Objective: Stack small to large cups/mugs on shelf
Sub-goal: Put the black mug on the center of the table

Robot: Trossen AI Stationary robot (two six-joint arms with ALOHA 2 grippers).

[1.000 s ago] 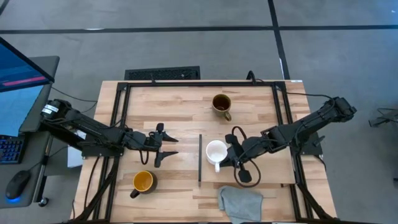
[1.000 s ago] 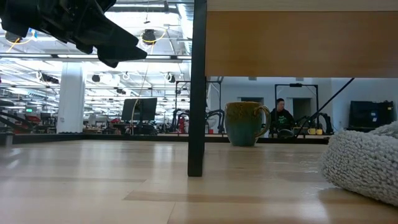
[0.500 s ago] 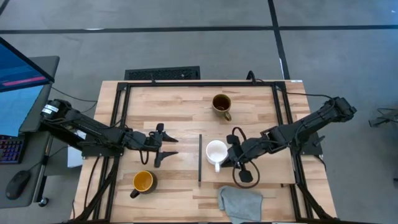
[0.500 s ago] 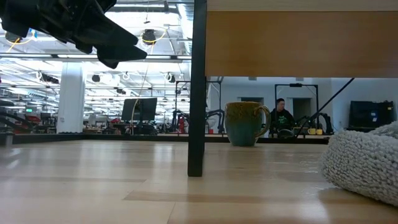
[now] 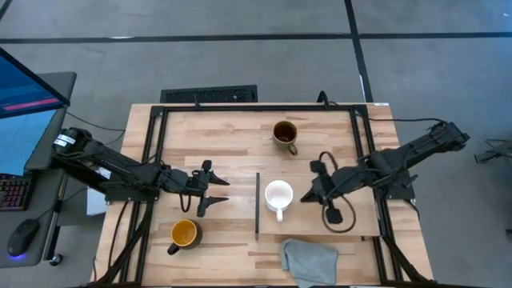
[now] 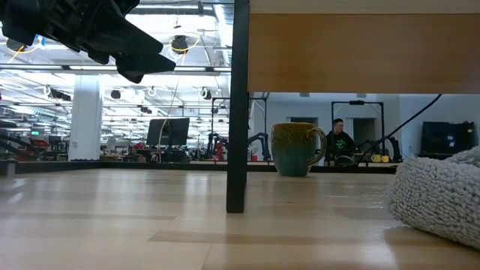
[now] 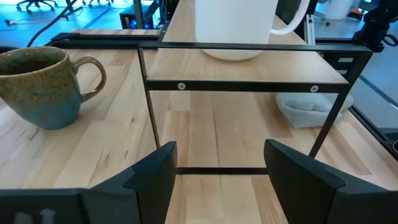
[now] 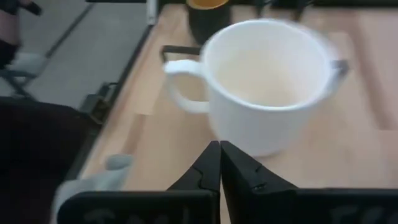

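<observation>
High view: white mug [image 5: 278, 194] standing upright on the shelf [image 5: 352, 226], near the thin dark strip [image 5: 257, 203] along the shelf's left short edge, handle pointing toward the near edge of the bench [image 5: 224, 132]. Right wrist view: same white mug [image 8: 264, 84] showing empty, sitting on light wood just ahead of the closed fingers.

Olive-brown mug [image 5: 285, 134] standing on the bench beyond the shelf, dark inside, apart from the other two. Also showing in the low view [image 6: 298, 148] and in the left wrist view [image 7: 38, 86], upright on the wood. Black mug [image 5: 183, 234] with yellow-orange inside sitting on the bench left of the dark strip, toward the near edge.

Right tool [image 5: 307, 197] hovering over the shelf just right of the white mug, not touching it, fingers pressed together and gripping nothing. Left tool [image 5: 222, 192] hanging above the bench left of the strip, between the black mug and the shelf, fingers spread wide, gripping nothing.

Grey cloth [image 5: 309, 259] lying at the near edge of the bench, beside the shelf's near side.
</observation>
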